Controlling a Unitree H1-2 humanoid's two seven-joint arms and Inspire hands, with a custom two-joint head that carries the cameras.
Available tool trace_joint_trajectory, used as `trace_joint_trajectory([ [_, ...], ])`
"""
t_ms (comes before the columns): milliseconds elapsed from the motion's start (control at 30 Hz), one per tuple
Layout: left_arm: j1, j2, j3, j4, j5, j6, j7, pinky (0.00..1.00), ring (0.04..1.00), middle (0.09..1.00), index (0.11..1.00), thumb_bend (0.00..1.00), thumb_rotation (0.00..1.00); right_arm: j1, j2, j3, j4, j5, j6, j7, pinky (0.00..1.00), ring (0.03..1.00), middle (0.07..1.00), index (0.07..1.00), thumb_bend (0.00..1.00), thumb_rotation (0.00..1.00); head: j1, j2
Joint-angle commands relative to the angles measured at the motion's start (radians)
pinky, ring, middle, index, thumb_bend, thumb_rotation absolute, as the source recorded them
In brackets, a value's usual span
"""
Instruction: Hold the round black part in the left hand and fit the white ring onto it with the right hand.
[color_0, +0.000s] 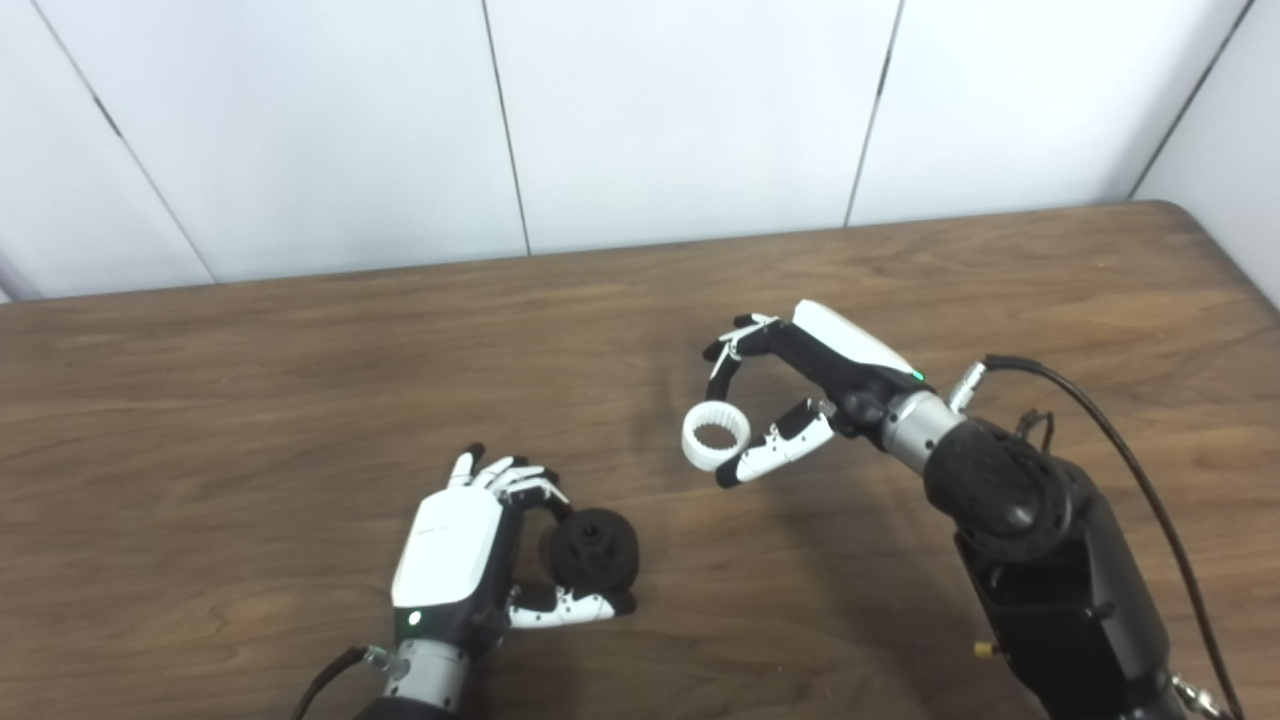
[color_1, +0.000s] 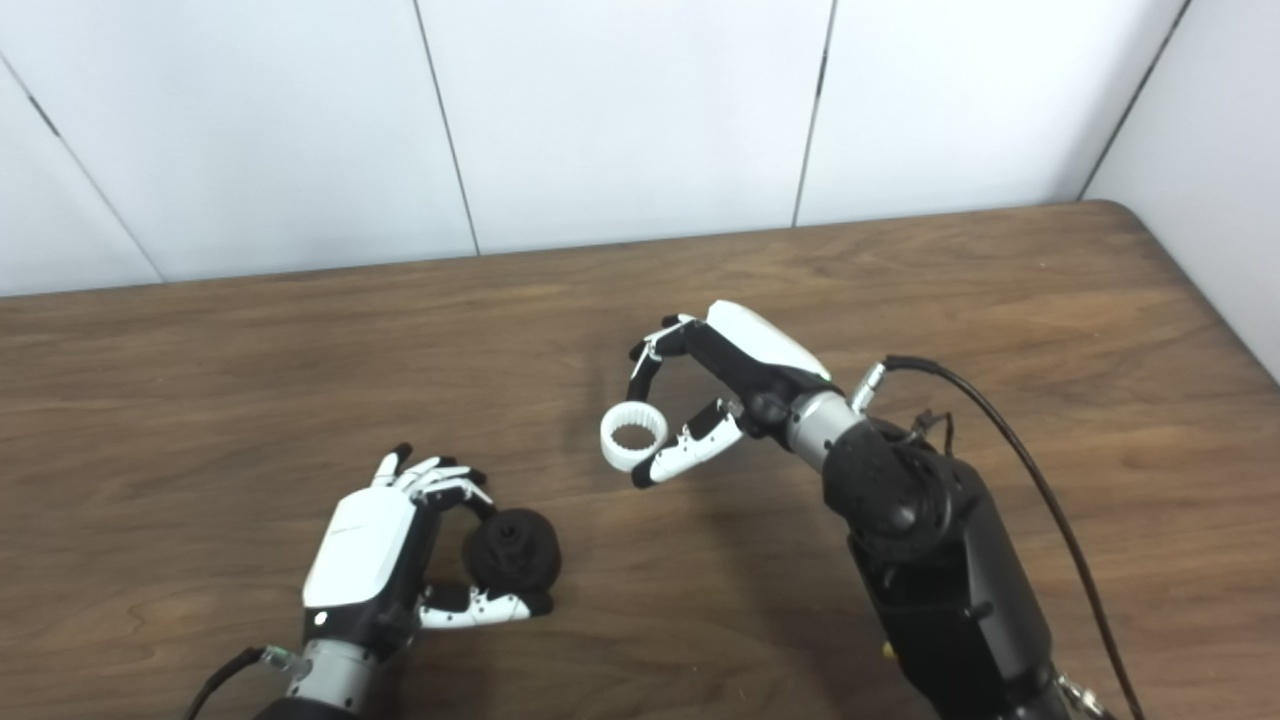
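Holding: left hand clasps round black part above counter; right hand pinches white ring, parts well apart.

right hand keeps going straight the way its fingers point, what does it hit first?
Probably just the wooden table. The right robot hand, shut on the white ring, points left; the black part sits nearer the camera, though depth is unclear.

Left hand hides the near side of the black part; both forearms cut off at the bottom edge.
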Motion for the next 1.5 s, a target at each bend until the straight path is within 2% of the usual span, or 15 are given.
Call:
trace_joint_trajectory([
  [0,-0.004,-0.005,-0.023,0.009,0.02,0.005,-0.026,1.0,0.87,0.758,0.483,0.52,0.05,-0.021,0.001,0.01,-0.048,0.016,-0.014,-0.03,0.94,0.945,0.804,0.482,0.53,0.14,0.001,0.001],
  [133,-0.011,-0.008,-0.034,0.011,0.036,0.021,-0.028,1.0,0.872,0.761,0.483,0.52,0.06,-0.015,0.004,0.038,-0.07,0.022,-0.012,-0.026,0.99,0.95,0.811,0.482,0.53,0.14,0.015,0.003],
  [333,-0.018,-0.016,-0.045,0.015,0.042,0.034,-0.026,1.0,0.87,0.762,0.483,0.52,0.06,-0.01,0.016,0.071,-0.081,0.017,-0.012,-0.037,0.93,0.925,0.806,0.481,0.53,0.14,0.031,0.006],
  [700,-0.026,-0.021,-0.06,0.024,0.045,0.052,-0.019,1.0,0.866,0.76,0.483,0.52,0.06,-0.001,0.034,0.133,-0.069,0.014,-0.037,-0.077,0.94,0.919,0.802,0.482,0.53,0.14,0.046,0.01],
  [933,-0.031,-0.029,-0.068,0.031,0.056,0.059,-0.017,1.0,0.869,0.762,0.483,0.52,0.06,0.0,0.036,0.158,-0.048,0.024,-0.055,-0.108,1.0,0.928,0.801,0.481,0.53,0.14,0.054,0.012],
  [1467,-0.031,-0.035,-0.073,0.034,0.058,0.062,-0.013,1.0,0.869,0.76,0.483,0.52,0.06,0.006,0.029,0.208,-0.01,-0.002,-0.109,-0.148,1.0,0.949,0.803,0.481,0.53,0.14,0.063,0.018],
])
